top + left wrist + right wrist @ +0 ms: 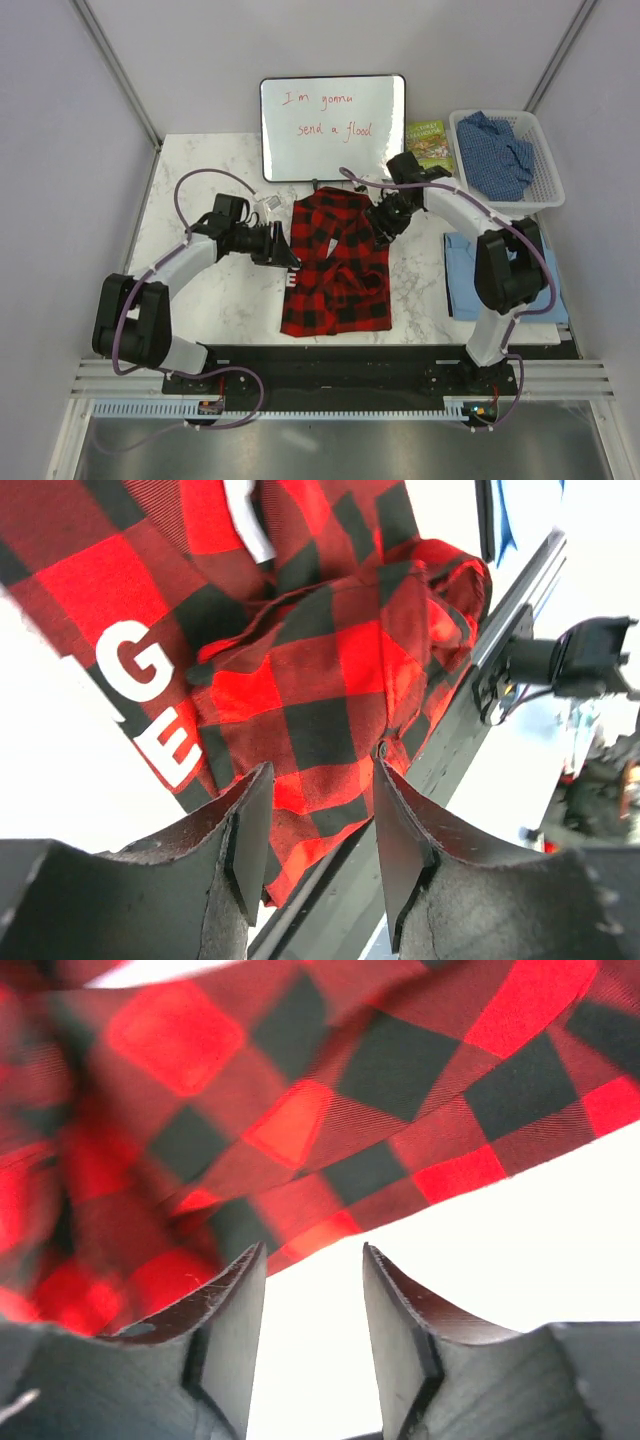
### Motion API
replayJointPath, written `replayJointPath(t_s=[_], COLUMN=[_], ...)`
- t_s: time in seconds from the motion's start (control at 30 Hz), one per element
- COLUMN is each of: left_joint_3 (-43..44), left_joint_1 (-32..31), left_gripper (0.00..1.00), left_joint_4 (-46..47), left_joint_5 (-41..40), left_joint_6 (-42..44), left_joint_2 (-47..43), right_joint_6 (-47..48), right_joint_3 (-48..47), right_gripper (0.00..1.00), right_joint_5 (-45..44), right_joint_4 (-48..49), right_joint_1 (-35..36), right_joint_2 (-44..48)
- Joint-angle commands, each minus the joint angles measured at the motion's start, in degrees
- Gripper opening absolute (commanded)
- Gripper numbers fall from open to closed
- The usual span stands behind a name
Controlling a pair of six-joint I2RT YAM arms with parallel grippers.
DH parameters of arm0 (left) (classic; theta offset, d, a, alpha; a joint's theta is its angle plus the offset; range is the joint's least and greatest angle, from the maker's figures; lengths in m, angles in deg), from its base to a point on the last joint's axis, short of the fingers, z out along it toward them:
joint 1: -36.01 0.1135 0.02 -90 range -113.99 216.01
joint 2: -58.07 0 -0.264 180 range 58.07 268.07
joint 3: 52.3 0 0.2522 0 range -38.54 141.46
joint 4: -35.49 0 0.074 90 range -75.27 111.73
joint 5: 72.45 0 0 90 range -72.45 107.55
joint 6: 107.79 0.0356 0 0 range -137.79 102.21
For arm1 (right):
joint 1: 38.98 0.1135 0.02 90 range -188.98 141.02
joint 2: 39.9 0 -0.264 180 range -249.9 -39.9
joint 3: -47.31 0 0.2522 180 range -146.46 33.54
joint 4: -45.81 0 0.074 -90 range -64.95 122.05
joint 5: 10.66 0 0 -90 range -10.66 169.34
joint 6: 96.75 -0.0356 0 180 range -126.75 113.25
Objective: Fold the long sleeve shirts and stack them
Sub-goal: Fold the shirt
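Lying at the centre of the tabletop [220,300], the red-and-black checked flannel [335,265] is seen roughly folded lengthwise, with white lettering showing at its left edge. The left fingers [245,850] are held parted just at that left edge, and checked cloth fills the gap beyond their tips without being clamped. The right fingers [235,1330] are likewise parted at the flannel's upper right, with bare white tabletop showing between them. The light blue shirt [460,280] is laid flat at the right of the frame, partly hidden by the right arm. The darker blue speckled shirt [497,152] is kept in the white basket [458,135] at the upper right.
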Motion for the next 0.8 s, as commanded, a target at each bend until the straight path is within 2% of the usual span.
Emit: replayJointPath(t_s=[0.0, 0.13, 0.17, 0.23, 0.4, 0.53, 0.6, 0.77], left_joint_3=[0.2, 2.9, 3.8, 6.1, 8.0, 8.9, 8.6, 7.6], left_joint_1=[-0.3, -0.4, -0.5, -0.5, -3.0, -3.9, -3.9, -4.4], left_gripper=[0.52, 0.51, 0.51, 0.52, 0.52, 0.52, 0.52, 0.56], left_joint_4=[-1.1, 1.9, 1.9, 1.8, 3.2, 3.3, 4.3, 5.0], left_joint_5=[1.9, 1.1, 0.7, 1.2, 1.0, -2.6, -4.9, -7.5], left_joint_6=[7.2, 8.0, 8.1, 8.1, 9.1, 8.1, 6.7, 6.6], left_joint_2=[-0.1, 4.9, 6.1, 9.6, 12.9, 15.7, 15.9, 15.7], right_joint_6=[6.4, 11.4, 12.9, 15.0, 17.1, 19.5, 20.1, 21.9], right_joint_3=[-1.3, 0.9, 2.0, 3.2, 5.2, 6.1, 6.6, 8.2], right_gripper=[0.56, 0.65, 0.73, 0.80, 0.80, 0.80, 0.97, 0.98], right_joint_5=[9.3, 11.9, 12.3, 12.6, 13.0, 12.6, 13.1, 13.1], right_joint_4=[-7.1, -12.1, -14.1, -14.8, -16.5, -18.7, -19.4, -19.3], right_joint_1=[-0.1, -0.1, -0.1, -0.1, -0.1, -0.1, -0.1, 0.5], right_joint_2=[8.6, 10.4, 10.7, 11.2, 10.6, 9.9, 10.1, 10.4])
